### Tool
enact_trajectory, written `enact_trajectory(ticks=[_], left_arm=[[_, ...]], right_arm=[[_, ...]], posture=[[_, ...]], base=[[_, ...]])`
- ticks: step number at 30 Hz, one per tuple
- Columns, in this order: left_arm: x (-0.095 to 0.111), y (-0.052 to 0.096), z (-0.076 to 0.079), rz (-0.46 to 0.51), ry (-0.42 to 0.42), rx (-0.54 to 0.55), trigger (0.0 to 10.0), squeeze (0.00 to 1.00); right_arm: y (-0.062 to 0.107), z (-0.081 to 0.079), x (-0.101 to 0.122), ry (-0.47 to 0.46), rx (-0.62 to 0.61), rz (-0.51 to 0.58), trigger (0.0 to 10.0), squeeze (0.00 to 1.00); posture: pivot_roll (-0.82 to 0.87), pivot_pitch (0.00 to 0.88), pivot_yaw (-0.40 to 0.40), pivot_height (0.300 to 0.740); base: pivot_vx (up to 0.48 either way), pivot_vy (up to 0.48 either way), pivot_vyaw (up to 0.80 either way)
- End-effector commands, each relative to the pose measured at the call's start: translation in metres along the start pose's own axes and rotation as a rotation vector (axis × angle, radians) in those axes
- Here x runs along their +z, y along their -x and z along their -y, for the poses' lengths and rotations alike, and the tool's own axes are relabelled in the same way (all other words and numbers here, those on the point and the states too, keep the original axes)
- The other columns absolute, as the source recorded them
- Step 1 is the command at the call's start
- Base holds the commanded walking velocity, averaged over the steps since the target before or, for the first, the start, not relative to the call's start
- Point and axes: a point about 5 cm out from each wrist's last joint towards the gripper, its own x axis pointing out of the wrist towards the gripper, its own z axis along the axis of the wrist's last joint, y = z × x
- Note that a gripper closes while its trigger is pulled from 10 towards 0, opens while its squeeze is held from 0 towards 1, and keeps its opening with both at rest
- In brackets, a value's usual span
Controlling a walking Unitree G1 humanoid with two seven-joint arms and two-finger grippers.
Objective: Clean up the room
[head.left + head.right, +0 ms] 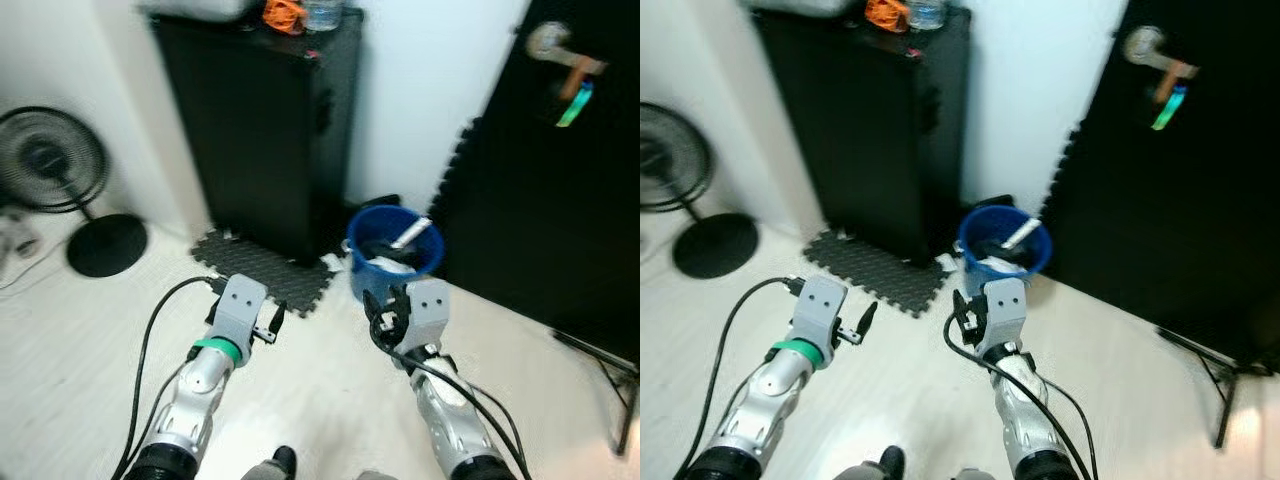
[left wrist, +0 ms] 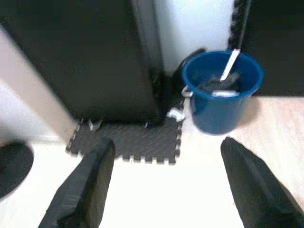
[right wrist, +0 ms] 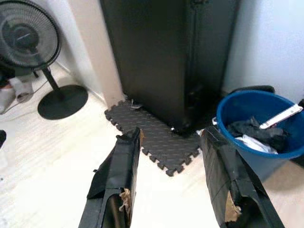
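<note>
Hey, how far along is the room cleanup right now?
Some trash already sits in the blue bucket, including dark material and a white stick-like item. Nothing is in hand: the left gripper and right gripper are both open and empty above the floor. Still left: small white scraps on the foam mat beside the black cabinet.

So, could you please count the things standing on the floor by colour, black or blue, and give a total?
Black: 3, the tall cabinet, the foam mat and the standing fan.
Blue: 1, the bucket.
Total: 4.
</note>
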Motion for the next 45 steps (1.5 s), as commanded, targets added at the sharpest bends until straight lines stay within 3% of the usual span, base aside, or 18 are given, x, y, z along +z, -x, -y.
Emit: enact_trajectory(ticks=[1,18,36,39,45], left_arm=[[-0.001,0.0,0.003,-0.009,-0.007,-0.013,10.0,0.0],[0.005,-0.004,0.012,-0.004,-0.002,-0.057,10.0,0.0],[0.006,-0.007,0.012,-0.009,-0.012,-0.06,10.0,0.0],[0.006,-0.007,0.012,-0.003,-0.02,-0.058,10.0,0.0],[0.004,-0.007,0.013,-0.009,-0.027,-0.057,10.0,0.0]], right_arm=[[0.003,0.001,-0.005,0.001,-0.002,-0.016,10.0,0.0],[0.003,-0.002,-0.008,-0.008,0.002,-0.02,10.0,0.0],[0.004,-0.001,-0.012,-0.024,-0.006,-0.022,10.0,0.0],[0.004,0.0,-0.013,-0.081,-0.022,-0.027,10.0,0.0],[0.008,0.009,-0.017,-0.092,-0.056,-0.039,10.0,0.0]], posture=[[0.01,0.08,0.021,0.74],[0.01,0.078,0.032,0.74],[0.01,0.073,0.036,0.74],[0.01,0.07,0.037,0.74],[0.01,0.069,0.037,0.74]], base=[[0.0,0.0,0.76],[0.0,0.0,0.76],[0.0,0.0,0.76],[0.226,0.0,0.14],[0.424,0.0,0.0]])
